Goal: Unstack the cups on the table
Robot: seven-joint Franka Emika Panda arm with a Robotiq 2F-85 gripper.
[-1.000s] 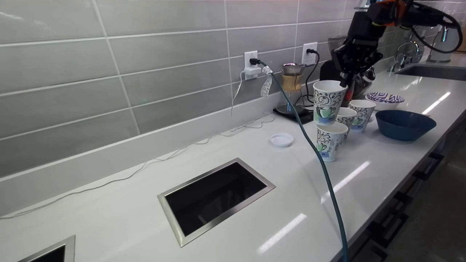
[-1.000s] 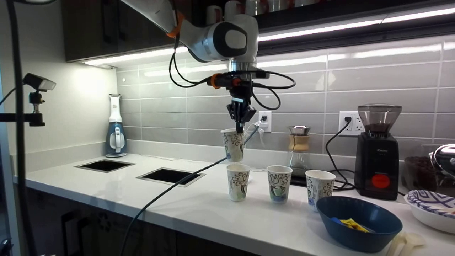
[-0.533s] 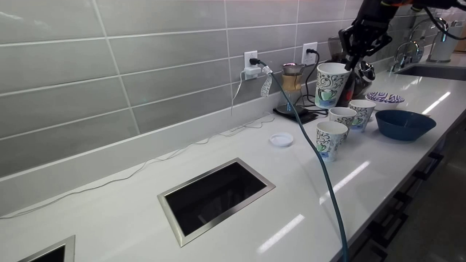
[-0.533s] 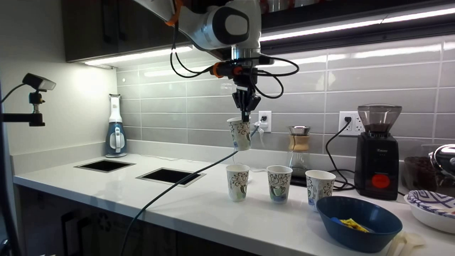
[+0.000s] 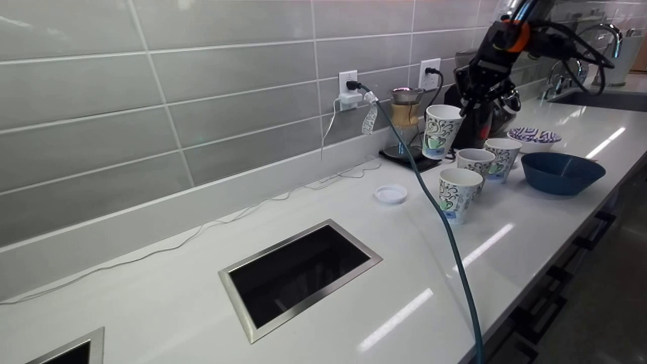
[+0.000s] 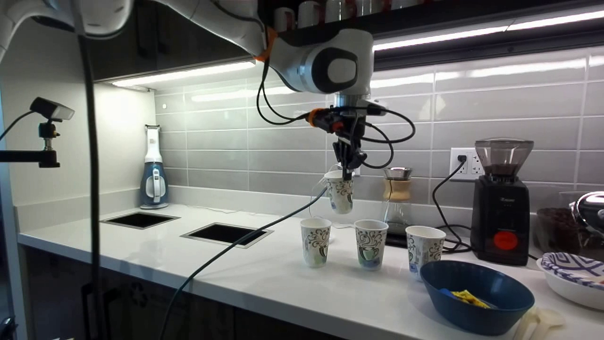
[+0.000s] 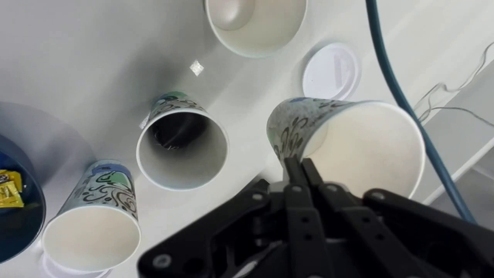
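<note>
pinching one cup (image 7: 359, 146) by its rim, fingers (image 7: 295, 173) hold it above the table (image 6: 269, 274)

White cups (image 6: 371, 245) bear dark swirls; the table (image 5: 167, 298), white.

Four paper cups (image 6: 371, 245) show in an exterior view: one at four o'clock, three between four and six. Also there: one dark blue bowl (image 6: 465, 314) and one patterned bowl (image 6: 568, 289) near four, one coffee grinder (image 6: 500, 212) at three, one vacuum (image 6: 153, 179) at nine, two dark openings (image 6: 219, 233) near eight. In the wrist view one lid (image 7: 328, 73) shows fully at two.
</note>
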